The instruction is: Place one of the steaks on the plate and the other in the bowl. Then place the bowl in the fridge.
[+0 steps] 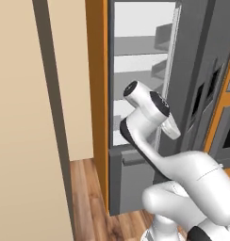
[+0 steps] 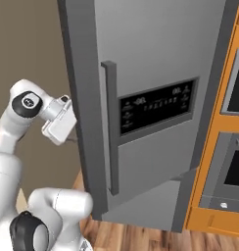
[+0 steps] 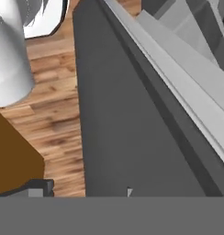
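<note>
Your gripper (image 2: 67, 139) sits at the middle left of the right base view, hidden behind the fridge (image 2: 155, 73) door's edge, so you cannot tell whether it is released or clenched. Swing carelessly and the wrist may knock that door. The arm is folded, elbow high, hand reaching toward the pale shelves (image 1: 135, 70) at upper centre.

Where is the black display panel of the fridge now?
In the right base view, the display panel sits on the fridge door, right of the vertical handle.
</note>
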Controlling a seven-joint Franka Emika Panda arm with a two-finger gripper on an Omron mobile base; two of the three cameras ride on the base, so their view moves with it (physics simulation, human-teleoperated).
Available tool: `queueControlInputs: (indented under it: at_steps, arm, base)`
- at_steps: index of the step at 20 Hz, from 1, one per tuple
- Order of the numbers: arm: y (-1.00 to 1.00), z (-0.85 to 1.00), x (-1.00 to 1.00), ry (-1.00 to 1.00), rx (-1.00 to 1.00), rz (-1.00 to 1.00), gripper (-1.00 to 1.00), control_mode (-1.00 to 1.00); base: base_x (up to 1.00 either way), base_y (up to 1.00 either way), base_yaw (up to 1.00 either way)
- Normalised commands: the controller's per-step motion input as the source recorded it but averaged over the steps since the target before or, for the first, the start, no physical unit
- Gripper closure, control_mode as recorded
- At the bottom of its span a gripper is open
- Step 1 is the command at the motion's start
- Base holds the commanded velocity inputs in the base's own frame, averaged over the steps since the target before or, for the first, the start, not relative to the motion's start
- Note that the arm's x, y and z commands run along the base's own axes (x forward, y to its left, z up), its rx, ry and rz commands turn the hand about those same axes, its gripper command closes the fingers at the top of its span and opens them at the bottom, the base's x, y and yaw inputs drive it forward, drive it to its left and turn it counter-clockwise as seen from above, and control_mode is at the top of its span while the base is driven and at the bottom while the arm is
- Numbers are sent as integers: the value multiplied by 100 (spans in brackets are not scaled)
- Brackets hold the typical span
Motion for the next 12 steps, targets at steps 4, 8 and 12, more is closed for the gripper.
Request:
queueControlInputs:
  at_steps: [4,8,12]
  arm:
    - [-100,8,-100,0,0,-13,-100,-100]
    - [-100,15,-73,7,-6,-13,-100,-100]
    - [-100,11,-19,6,-7,-4,-100,-100]
  base:
    - [0,0,0]
    - [0,0,0]
    - [0,0,0]
